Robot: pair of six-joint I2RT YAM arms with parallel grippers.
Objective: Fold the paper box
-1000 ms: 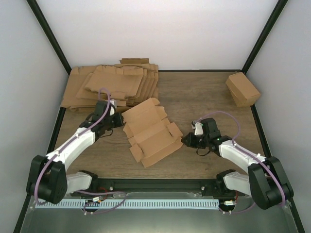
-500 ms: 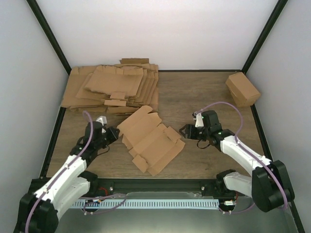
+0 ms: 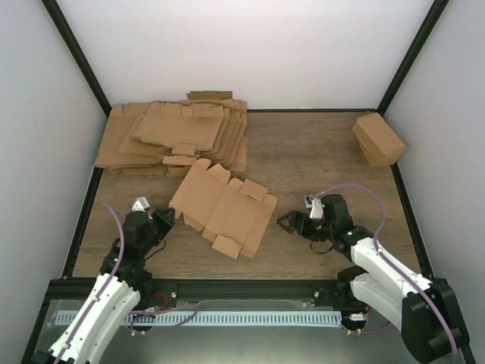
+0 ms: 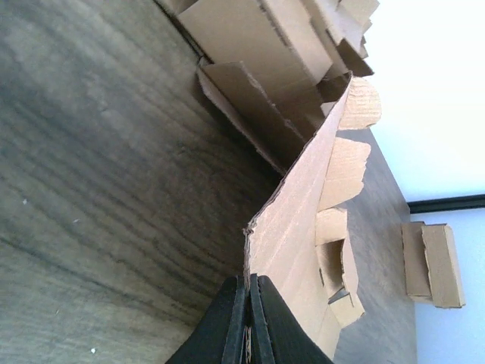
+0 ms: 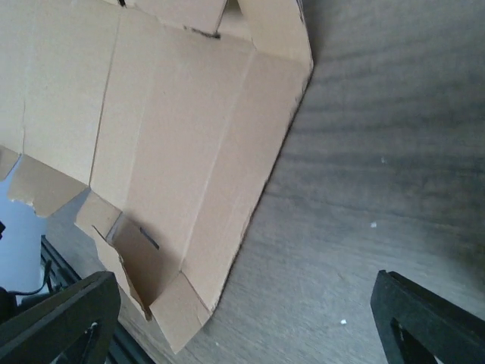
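Observation:
The paper box (image 3: 223, 206) is a flat brown die-cut sheet lying on the wooden table (image 3: 318, 159), its flaps spread out. My left gripper (image 3: 168, 220) is shut on the sheet's near-left edge. In the left wrist view the black jaws (image 4: 248, 282) pinch the thin cardboard edge, and the sheet (image 4: 299, 220) rises away from them. My right gripper (image 3: 286, 222) stands open just right of the sheet. In the right wrist view its fingers (image 5: 57, 318) are spread wide, with the sheet's edge (image 5: 189, 152) lying between them and touching neither.
A thick pile of like brown sheets (image 3: 174, 136) fills the back left corner, close behind the paper box. A folded brown cuboid (image 3: 377, 139) sits at the back right. Black frame posts and white walls bound the table.
My left arm drew back toward the near left, dragging the sheet left and turning it. My right gripper went from shut at the sheet's right edge to open.

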